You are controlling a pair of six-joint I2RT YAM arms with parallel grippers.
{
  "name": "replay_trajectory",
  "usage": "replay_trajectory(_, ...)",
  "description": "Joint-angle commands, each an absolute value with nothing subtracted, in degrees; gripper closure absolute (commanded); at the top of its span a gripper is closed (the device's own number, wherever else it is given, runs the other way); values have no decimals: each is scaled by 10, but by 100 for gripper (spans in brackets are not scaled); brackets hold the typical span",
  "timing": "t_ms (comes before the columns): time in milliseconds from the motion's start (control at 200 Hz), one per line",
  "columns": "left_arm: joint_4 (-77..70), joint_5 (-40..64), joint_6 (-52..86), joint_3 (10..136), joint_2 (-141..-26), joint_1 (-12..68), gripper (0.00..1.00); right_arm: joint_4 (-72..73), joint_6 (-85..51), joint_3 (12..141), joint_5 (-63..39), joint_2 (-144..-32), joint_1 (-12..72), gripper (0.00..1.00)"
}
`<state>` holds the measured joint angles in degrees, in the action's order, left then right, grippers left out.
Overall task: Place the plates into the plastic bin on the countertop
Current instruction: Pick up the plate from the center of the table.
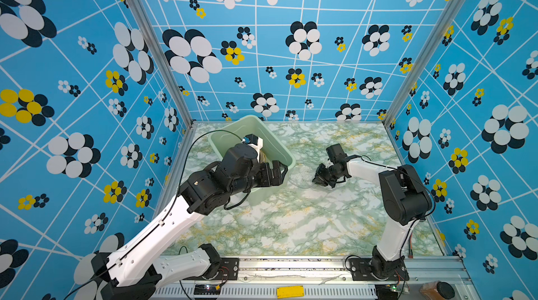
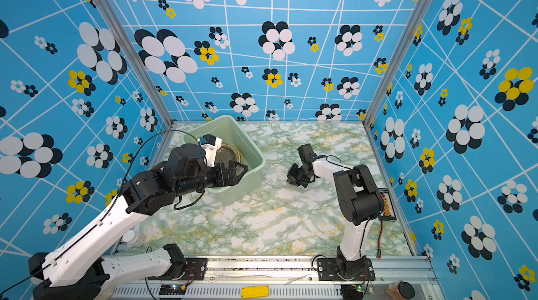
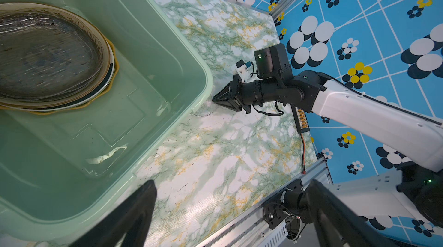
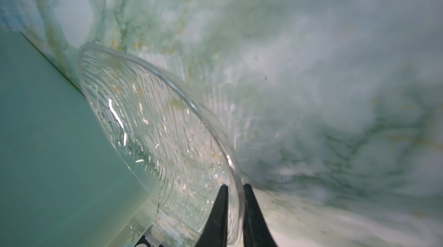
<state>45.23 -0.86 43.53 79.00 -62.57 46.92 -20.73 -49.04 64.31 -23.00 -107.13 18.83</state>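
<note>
Clear glass plate (image 4: 155, 138) — tilted, rim pinched by right gripper (image 4: 236, 187).

The rectangular plastic bin (image 1: 273, 143) is pale mint green; the flat countertop (image 1: 291, 220) is white, marbled with green and yellow veins. The round ribbed glass plate (image 4: 155, 126) is clear. The stack of round plates (image 3: 48, 54) shows clear, cream, dark-rimmed white and yellow. Blue walls (image 1: 262, 51) carry white lines and flowers.

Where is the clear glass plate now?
In both top views the clear glass plate sits on the countertop right of the plastic bin, its rim pinched in the right claw.
</note>
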Motion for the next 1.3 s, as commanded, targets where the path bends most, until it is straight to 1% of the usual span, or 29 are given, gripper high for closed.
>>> replay_trajectory(0, 456, -13, 433, 800, -629, 472, 1, -223, -480, 662, -219, -1079, 189, 90)
replay_trajectory(45, 457, -12, 433, 802, -630, 471, 1, -228, -476, 665, -219, -1076, 189, 94)
replay_trajectory(180, 463, -14, 432, 811, -629, 472, 1, -249, -458, 668, -208, -1067, 188, 100)
replay_trajectory(330, 471, -15, 430, 818, -624, 472, 1, -270, -445, 663, -194, -1040, 188, 100)
replay_trajectory(445, 476, -18, 427, 822, -618, 472, 1, -313, -419, 666, -172, -1002, 188, 100)
replay_trajectory(720, 478, -17, 425, 816, -596, 471, 1, -416, -367, 668, -119, -870, 188, 100)
replay_trajectory(890, 489, -20, 416, 811, -578, 470, 1, -458, -367, 685, -128, -778, 187, 100)
replay_trajectory(1005, 503, -21, 402, 814, -568, 467, 0, -480, -370, 720, -155, -728, 189, 100)
replay_trajectory(1044, 508, -18, 396, 816, -567, 464, 1, -488, -370, 736, -171, -718, 190, 100)
replay_trajectory(1174, 515, 9, 379, 819, -572, 446, 9, -508, -373, 796, -229, -711, 210, 100)
replay_trajectory(1294, 502, 36, 377, 812, -576, 424, 14, -530, -372, 851, -228, -723, 260, 100)
